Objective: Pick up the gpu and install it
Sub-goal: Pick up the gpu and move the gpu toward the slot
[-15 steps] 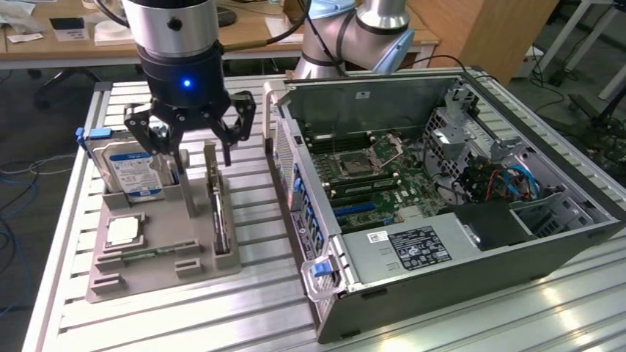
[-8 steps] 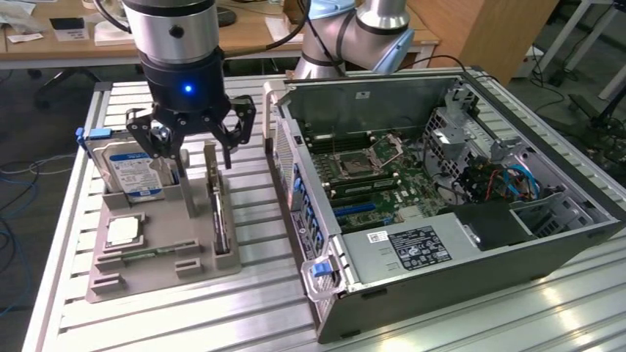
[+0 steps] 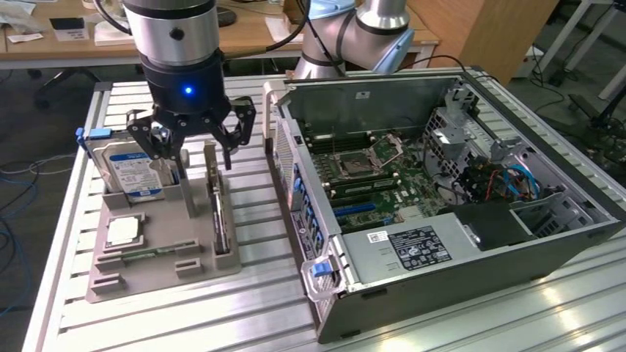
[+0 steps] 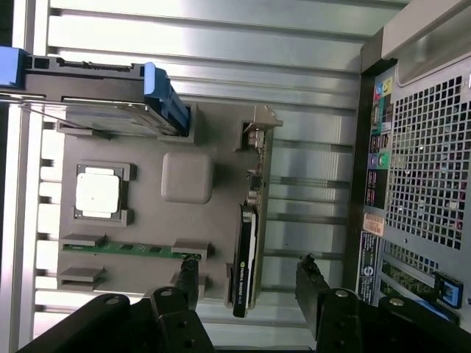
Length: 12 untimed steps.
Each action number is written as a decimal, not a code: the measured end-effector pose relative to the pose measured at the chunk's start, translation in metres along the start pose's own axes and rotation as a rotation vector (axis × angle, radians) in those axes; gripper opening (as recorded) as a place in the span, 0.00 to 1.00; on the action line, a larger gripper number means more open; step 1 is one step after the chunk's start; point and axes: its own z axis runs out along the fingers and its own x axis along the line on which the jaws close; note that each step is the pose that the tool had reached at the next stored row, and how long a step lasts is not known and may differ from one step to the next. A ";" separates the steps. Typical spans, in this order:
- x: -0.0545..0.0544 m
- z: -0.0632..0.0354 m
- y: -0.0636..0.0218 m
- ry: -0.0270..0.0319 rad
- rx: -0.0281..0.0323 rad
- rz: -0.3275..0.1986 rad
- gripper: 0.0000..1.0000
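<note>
**A:** Exterior view first. Where is the gpu?

**B:** The gpu (image 3: 219, 220), a thin dark rectangular card with a silvery metal bracket end, stands on its long edge in a slot of the grey moulded holder (image 3: 146, 282). That holder rests on the ribbed aluminium table (image 3: 245, 308), just beside the open black-and-silver computer case (image 3: 470, 242). The black fingered gripper (image 3: 201, 158) hangs over the card's far end, spread wide and holding nothing.

**A:** How would it handle?

**B:** My guess is light and stiff, but fragile. The 2 flat faces look like the place to pinch, away from the bracket and the bottom edge. The silver hard drive with a blue label (image 3: 132, 172) stands near, so room on that side seems tight.

**A:** And the wrist view?

**B:** The gpu (image 4: 246, 254) is seen edge-on, a narrow dark strip, with 1 fingertip (image 4: 188, 283) on each side. The gripper (image 4: 250, 283) straddles it without touching, as far as I can tell. A square silver processor (image 4: 97, 193) and a narrow green memory stick (image 4: 125, 248) lie in other bays.

**A:** Anything unclear?

**B:** The card's faces and connector edge are hidden in the slot. The height of the fingers above the card is hard to judge, and the case's free slot isn't clear.
</note>
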 end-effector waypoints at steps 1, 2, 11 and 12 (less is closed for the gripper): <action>0.000 0.0012 0.0000 -0.0003 -0.0003 0.000 0.65; 0.000 0.0027 -0.0001 0.0000 -0.0001 0.000 0.65; 0.000 0.0134 -0.0006 0.0001 0.0003 0.000 0.65; 0.000 0.0145 -0.0007 0.0003 0.0005 0.000 0.65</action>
